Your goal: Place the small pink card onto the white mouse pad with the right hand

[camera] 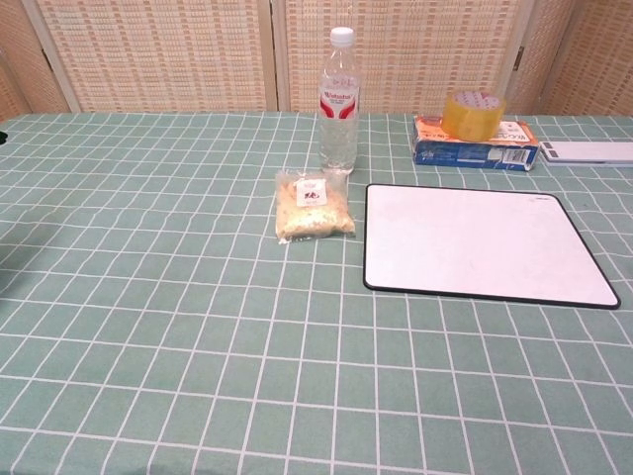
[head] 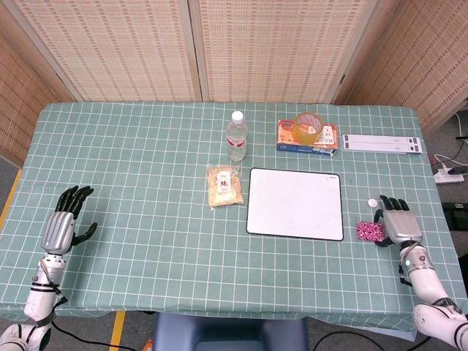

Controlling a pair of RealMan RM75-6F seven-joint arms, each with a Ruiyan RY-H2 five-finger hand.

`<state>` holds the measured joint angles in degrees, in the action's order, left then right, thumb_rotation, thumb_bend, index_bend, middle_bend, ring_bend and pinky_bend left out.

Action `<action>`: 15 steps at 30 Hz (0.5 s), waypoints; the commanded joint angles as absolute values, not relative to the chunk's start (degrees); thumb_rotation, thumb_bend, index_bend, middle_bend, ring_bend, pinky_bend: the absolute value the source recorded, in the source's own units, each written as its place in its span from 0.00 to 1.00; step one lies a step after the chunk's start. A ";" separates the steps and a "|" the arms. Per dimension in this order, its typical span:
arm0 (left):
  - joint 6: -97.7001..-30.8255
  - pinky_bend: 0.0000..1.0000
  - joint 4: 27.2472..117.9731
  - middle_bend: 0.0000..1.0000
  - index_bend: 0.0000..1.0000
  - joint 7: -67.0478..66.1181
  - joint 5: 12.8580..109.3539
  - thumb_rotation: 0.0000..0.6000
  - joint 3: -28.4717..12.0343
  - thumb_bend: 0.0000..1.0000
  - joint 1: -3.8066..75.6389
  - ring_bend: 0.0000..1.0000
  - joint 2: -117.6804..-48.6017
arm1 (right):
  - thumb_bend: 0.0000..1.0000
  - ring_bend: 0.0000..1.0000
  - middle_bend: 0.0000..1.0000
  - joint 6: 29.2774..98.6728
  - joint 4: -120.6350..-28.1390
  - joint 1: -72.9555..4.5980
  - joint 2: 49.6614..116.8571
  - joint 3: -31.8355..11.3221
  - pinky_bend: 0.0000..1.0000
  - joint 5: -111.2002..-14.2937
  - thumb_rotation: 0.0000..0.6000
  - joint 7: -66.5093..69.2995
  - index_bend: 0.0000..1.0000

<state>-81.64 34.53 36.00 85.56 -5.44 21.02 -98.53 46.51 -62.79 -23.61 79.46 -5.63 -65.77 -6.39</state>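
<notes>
Beside the right hand (head: 399,227), fingers spread and holding nothing, the small pink patterned card (head: 370,232) lies flat; it could be pushed away from the white black-edged mouse pad (head: 295,203) rather than pinched.

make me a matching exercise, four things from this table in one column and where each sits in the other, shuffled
Things:
1. pink card
2. water bottle
3. tape roll
4. snack bag

Places:
A. on top of the orange and blue box
B. just left of the white mouse pad, nearly against its edge
C. right of the mouse pad, beside the right hand
D. standing upright behind the snack bag, farther from the robot

Pairs: 1-C, 2-D, 3-A, 4-B
</notes>
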 commanded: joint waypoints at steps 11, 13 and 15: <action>-81.90 0.00 34.96 0.09 0.12 36.87 85.24 1.00 -5.82 0.27 20.89 0.00 -98.13 | 0.16 0.00 0.00 46.62 -77.16 -30.80 72.51 -11.91 0.00 -66.08 1.00 -7.91 0.46; -81.85 0.00 35.01 0.09 0.12 37.17 85.08 1.00 -5.97 0.27 20.86 0.00 -98.01 | 0.16 0.00 0.00 44.88 -77.37 -33.62 73.93 -13.02 0.00 -63.75 1.00 -10.80 0.46; -81.84 0.00 35.00 0.09 0.12 37.40 84.95 1.00 -6.06 0.27 20.79 0.00 -97.92 | 0.16 0.00 0.00 43.08 -76.58 -36.07 75.62 -13.49 0.00 -60.75 1.00 -13.99 0.46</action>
